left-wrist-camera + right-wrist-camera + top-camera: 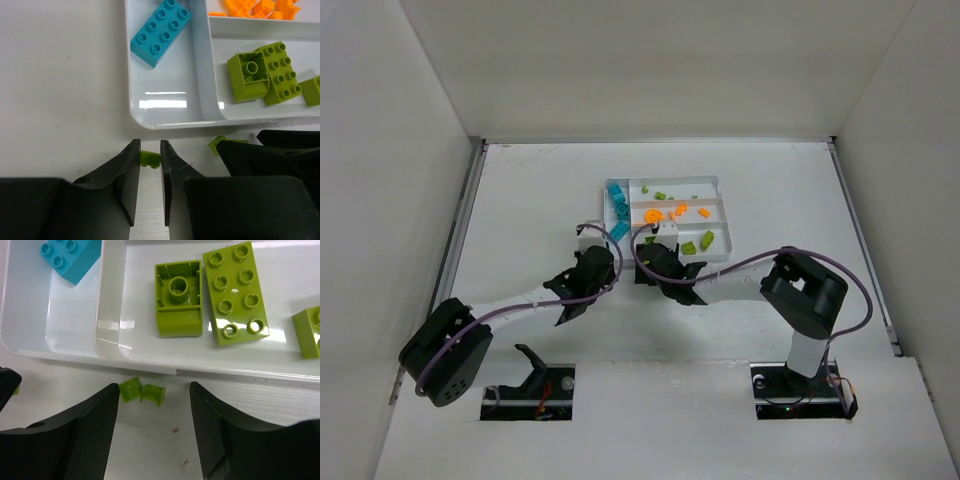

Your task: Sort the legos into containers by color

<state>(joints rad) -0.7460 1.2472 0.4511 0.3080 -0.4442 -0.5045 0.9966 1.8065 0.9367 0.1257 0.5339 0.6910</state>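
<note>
My left gripper (149, 148) is shut on a tiny lime green lego (150, 159), a little above the table just outside the near left corner of the white tray (165, 124). My right gripper (154, 387) stands open over two small green legos (130, 389) (153, 393) that lie on the table against the tray's near wall (150, 369), close to its left finger. In the top view both grippers (603, 250) (660, 245) sit side by side at the tray's near edge (720, 262). The tray's compartments hold teal (161, 31), orange (255, 7) and green (270, 72) legos.
The right gripper's black body (270, 155) is close beside the left one, with a green piece (217, 144) showing at its edge. White walls enclose the table on three sides. A loose black part (532, 362) lies by the left arm's base.
</note>
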